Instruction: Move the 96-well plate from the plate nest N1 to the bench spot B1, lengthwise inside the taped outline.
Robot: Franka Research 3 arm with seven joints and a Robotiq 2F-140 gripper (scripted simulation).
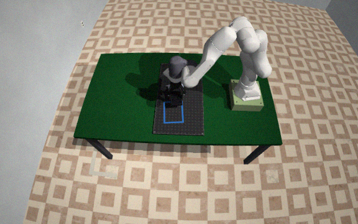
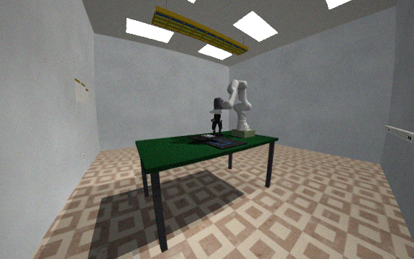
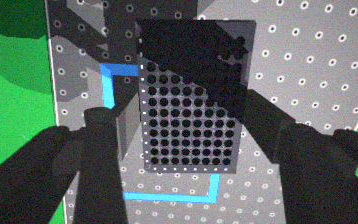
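From where I sit, the gripper [image 3: 190, 135] is clamped across the short width of the 96-well plate [image 3: 192, 107], its dark fingers pressing on the plate's two long sides, and the plate hangs in the air above the perforated breadboard [image 1: 194, 118] that lies near the middle of the green table [image 1: 117, 118], a little toward the front edge. In the wrist view the plate overlaps the blue taped outline [image 3: 109, 90] only partly: one tape corner shows past the plate's left side and another below its near end, so I judge it has not yet lined up with spot B1. My main worry is setting it down too soon, which would leave one end lying over the tape or outside it; a small twist of the wrist would also put the long sides askew to the outline. The grip is only on the side walls, so a quick stop or a hard touch on the breadboard could let the plate slip or tip between the pads, and lowering it tilted could make one end strike first. I cannot see the plate nest in the current views, since the arm [image 1: 216, 46] covers that far part of the board. My count: one arm on one pale green pedestal [image 1: 258, 107], one gripper, one well plate, one breadboard, one taped outline, one table.
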